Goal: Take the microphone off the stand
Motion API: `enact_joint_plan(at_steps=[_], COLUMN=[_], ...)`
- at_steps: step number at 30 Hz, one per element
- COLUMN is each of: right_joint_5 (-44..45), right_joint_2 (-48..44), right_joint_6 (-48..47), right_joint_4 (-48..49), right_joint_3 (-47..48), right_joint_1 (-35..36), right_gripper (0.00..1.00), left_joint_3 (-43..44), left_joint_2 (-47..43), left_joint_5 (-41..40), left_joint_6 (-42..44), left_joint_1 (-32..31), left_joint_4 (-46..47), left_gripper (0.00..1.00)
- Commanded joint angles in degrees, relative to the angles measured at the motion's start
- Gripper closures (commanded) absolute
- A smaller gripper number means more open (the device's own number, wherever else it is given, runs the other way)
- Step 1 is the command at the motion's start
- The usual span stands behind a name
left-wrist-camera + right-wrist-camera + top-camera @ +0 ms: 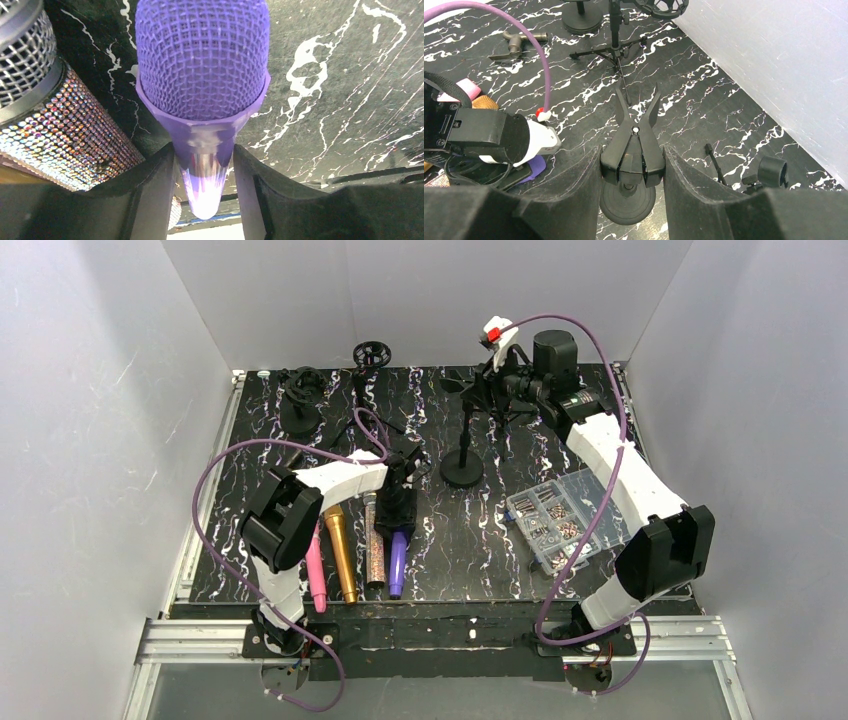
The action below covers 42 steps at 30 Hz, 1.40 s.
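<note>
Left wrist view: purple microphone (200,60) lying on the worktop (350,75), off the stand.
Fingers of the left hand (204,151) sit close on either side of the microphone's narrow neck, just under the mesh head; I cannot tell whether they are pressing it or standing slightly clear. A rhinestone microphone (65,130) lies just beside it. From the top external camera, the purple one ends a row with a gold microphone (340,550) and a pink microphone (316,575) near the left arm. Across the worktop, the right hand (631,149) is closed on the black clip (630,162) at the top of the stand (463,455), with the round base (626,202) directly below. The clip holds no microphone.
</note>
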Motion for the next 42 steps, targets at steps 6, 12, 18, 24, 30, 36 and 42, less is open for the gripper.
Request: enact_joint_plan(at_steps=[6, 12, 18, 24, 30, 36, 42], right_joint_5=[-1.34, -1.39, -1.16, -0.96, 1.05, 3.31, 3.46], right_joint_2=[-3.86, -4.05, -4.75, -6.02, -4.38, -1.41, 1.24], right_joint_6=[-0.37, -0.2, -0.02, -0.08, -1.5, -2.77, -2.35], right_joint_4=[5.25, 4.71, 4.56, 3.9, -0.57, -3.47, -3.92], right_joint_3=[-0.03, -0.78, -2.99, -5.95, -4.13, -0.42, 2.25], right_joint_1=[-0.53, -0.59, -0.62, -0.59, -0.62, -0.63, -0.56], right_gripper=[0.99, 0.99, 0.99, 0.99, 0.87, 0.75, 0.67], left_joint_3=[2.01, 6.49, 11.61, 15.77, 19.92, 26.16, 27.49], left_joint_2=[-0.91, -2.16, -4.59, -7.84, -10.59, -11.17, -11.86], left_joint_5=[-2.41, -1.23, -0.33, -1.56, -1.51, -1.28, -0.08], left_joint_6=[0.7, 3.7, 7.81, 13.37, 15.54, 15.85, 15.36], left_joint_1=[-0.39, -0.34, -0.35, 0.45, 1.42, 2.95, 4.78], left_joint_4=[-8.28, -7.69, -7.45, -9.11, -8.49, -8.7, -8.72], left_gripper=[0.5, 0.37, 0.21, 0.02, 0.02, 0.02, 0.02])
